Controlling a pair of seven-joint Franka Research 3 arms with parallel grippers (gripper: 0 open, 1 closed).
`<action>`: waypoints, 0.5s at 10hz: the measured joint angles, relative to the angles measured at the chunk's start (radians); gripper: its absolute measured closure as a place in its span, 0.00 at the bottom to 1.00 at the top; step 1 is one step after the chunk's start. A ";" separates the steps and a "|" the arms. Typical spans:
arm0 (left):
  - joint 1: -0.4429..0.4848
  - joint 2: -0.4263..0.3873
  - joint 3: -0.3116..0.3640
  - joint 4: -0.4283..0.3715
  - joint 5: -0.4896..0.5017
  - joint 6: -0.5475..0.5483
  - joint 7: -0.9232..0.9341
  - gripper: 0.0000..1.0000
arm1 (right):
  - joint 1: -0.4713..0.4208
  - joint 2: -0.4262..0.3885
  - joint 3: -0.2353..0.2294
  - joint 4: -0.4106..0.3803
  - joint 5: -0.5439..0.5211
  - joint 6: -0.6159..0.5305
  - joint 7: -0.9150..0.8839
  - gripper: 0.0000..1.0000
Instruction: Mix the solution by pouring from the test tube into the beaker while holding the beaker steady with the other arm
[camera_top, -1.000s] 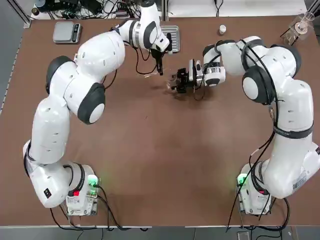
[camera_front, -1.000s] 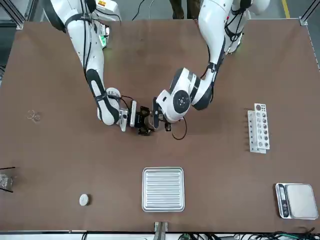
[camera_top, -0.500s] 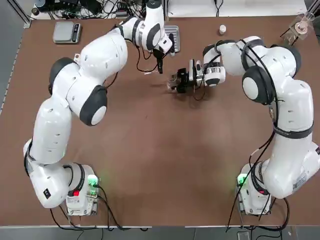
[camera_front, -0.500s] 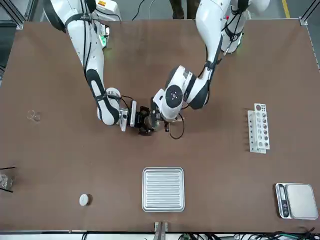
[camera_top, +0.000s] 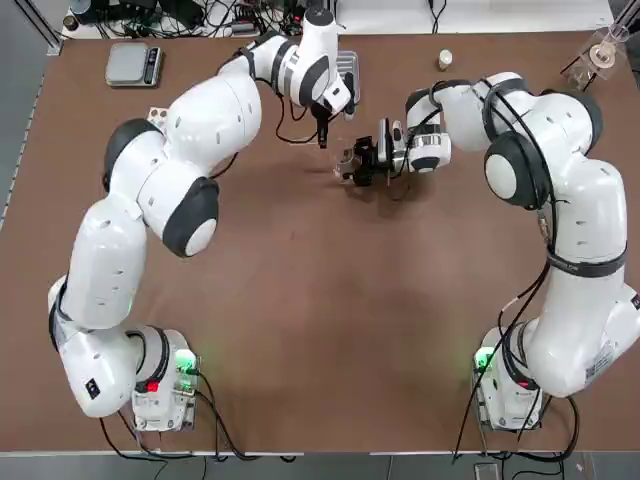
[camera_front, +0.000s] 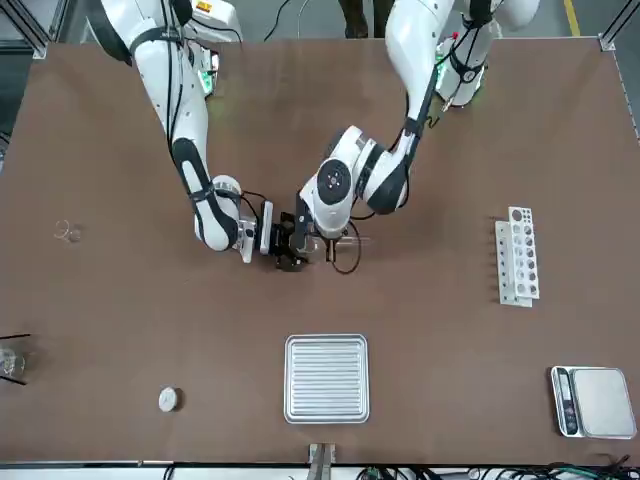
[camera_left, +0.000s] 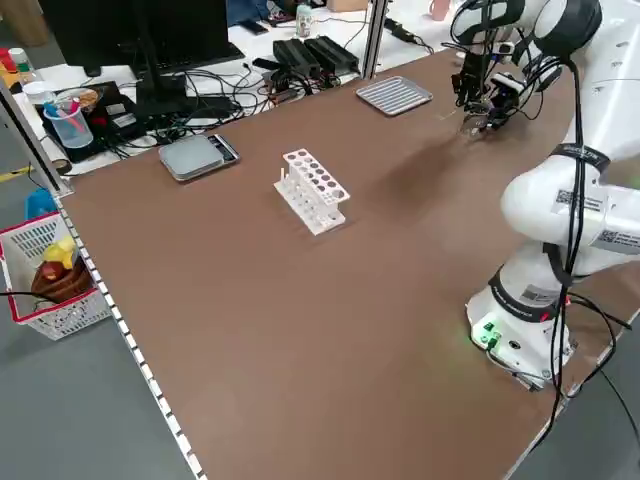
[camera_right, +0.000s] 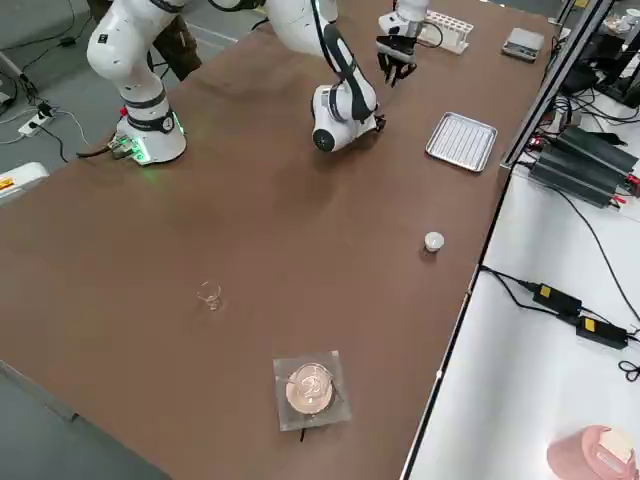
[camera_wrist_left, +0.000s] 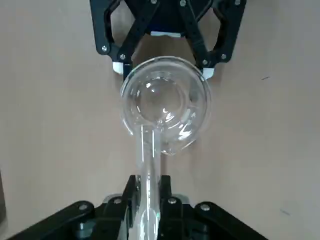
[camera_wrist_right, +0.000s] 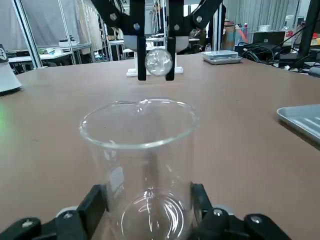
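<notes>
The beaker (camera_wrist_right: 140, 160), a small clear glass cylinder, is held upright above the brown table with my right gripper (camera_wrist_right: 146, 205) shut on its lower wall. In the top view that right gripper (camera_top: 352, 163) sits mid-table toward the back. My left gripper (camera_wrist_left: 149, 182) is shut on the slim clear test tube (camera_wrist_left: 149, 155). The tube's far end reaches over the rim of the beaker (camera_wrist_left: 167, 102). From overhead, the left gripper (camera_top: 321, 128) hangs just behind and left of the beaker. I cannot see any liquid.
A white rack with round holes (camera_front: 519, 256) and a scale (camera_front: 595, 402) lie on the robot's left. A ribbed metal tray (camera_front: 326, 378) sits at the far edge. On the right are a white cap (camera_front: 168, 400), a tiny glass vessel (camera_front: 67, 232) and a flask in its stand (camera_front: 10, 362).
The left arm's wrist has swung toward the beaker, bringing the tube closer over its rim. The right gripper and beaker have stayed put.
</notes>
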 joint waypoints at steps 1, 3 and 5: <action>-0.006 0.000 0.002 0.000 0.018 0.000 -0.001 0.78 | 0.000 0.000 0.000 0.000 0.000 0.000 0.000 0.23; -0.007 0.000 0.007 0.003 0.045 0.000 -0.001 0.78 | 0.000 0.000 0.000 0.000 0.000 0.000 0.000 0.23; -0.011 0.000 0.009 0.004 0.065 0.000 -0.001 0.78 | 0.000 0.000 0.000 0.000 0.000 0.000 0.000 0.23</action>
